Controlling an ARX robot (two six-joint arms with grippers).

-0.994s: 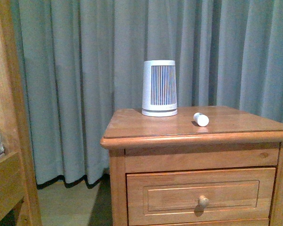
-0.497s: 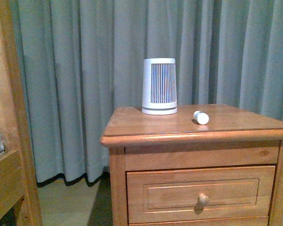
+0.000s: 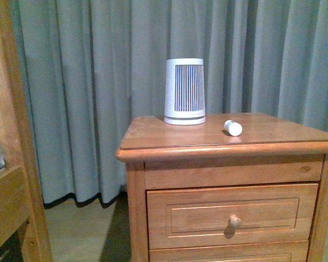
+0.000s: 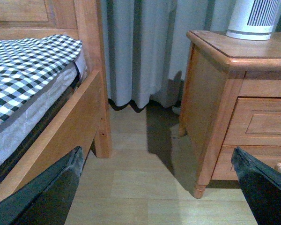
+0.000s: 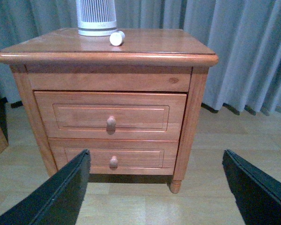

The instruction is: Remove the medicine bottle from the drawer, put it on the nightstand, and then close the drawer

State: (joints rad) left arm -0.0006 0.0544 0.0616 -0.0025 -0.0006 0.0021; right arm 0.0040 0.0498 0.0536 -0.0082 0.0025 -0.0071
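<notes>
The medicine bottle (image 3: 233,128) lies on its side on top of the nightstand (image 3: 153,134), just right of and in front of the slatted device (image 3: 185,91). Below the top sits the drawer (image 3: 232,215), pushed in, above a lower drawer (image 5: 113,155). A curtain (image 3: 98,82) hangs behind; the bed frame (image 3: 11,164) stands to the left

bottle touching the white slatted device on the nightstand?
Apart. The front view shows bare nightstand top between the medicine bottle, lying on its side, and the white device.
</notes>
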